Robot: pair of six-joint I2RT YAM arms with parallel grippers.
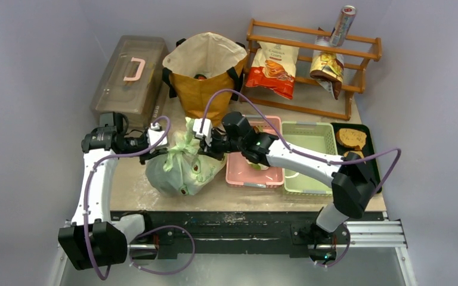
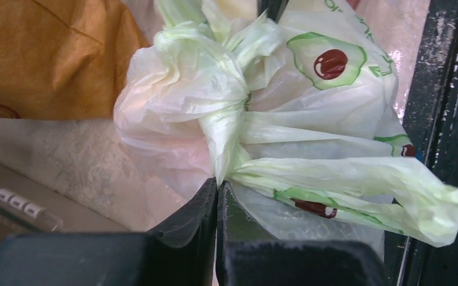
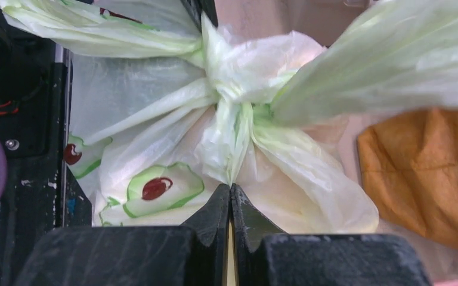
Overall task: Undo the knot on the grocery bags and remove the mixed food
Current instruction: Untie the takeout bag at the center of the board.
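Observation:
The pale-green plastic bag (image 1: 182, 170), printed with avocados, lies on the table in front of the mustard-brown tote (image 1: 206, 89). Its knot (image 1: 180, 150) is tied tight, with loose tails spreading from it. From the left, my left gripper (image 2: 217, 182) is shut on a thin strand of plastic that runs down from the knot (image 2: 238, 101). My right gripper (image 3: 231, 186) comes in from the right and is shut on another strand just below the knot (image 3: 229, 104). The tote (image 2: 53, 53) stands open behind. The mixed food is hidden inside the bags.
A grey lidded box (image 1: 130, 74) with a pink handle sits at the back left. A wooden rack (image 1: 310, 65) holds chip bags and a can. A pink basket (image 1: 253, 182), a green basket (image 1: 310, 126) and a black tray (image 1: 368, 132) with bread lie on the right.

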